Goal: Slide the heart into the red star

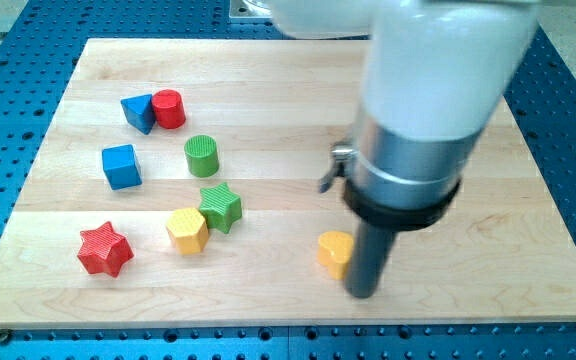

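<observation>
A yellow heart [334, 252] lies on the wooden board near the view's bottom middle. My tip [363, 293] is right beside it, at its right and slightly below, touching or nearly touching it. The rod hides the heart's right edge. A red star [104, 249] lies far off at the view's lower left. Between them sit a yellow hexagon block [187, 230] and a green star [220, 207], close together.
A green cylinder [202, 156], a blue cube [121, 166], a blue triangle block [139, 112] and a red cylinder [169, 108] stand in the board's upper left. The board's bottom edge [288, 324] runs just below my tip. The arm's body hides the upper right.
</observation>
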Controlling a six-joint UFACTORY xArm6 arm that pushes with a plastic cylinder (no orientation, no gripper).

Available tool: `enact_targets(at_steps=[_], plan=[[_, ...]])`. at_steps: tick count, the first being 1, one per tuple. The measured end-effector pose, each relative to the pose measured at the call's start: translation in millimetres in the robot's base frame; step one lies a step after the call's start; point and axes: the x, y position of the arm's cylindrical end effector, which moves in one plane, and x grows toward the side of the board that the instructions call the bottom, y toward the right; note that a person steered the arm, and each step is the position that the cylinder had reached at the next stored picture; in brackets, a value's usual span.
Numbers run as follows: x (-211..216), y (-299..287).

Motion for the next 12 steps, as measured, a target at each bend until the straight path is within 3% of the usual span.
enact_targets(at_steps=[1,2,3,6,7,8,9,11,12], plan=[[9,-9],[-15,50],[-36,26],[-22,-119],[-37,-90],[-60,-111],[-30,-161],[11,-129],[20,-145]])
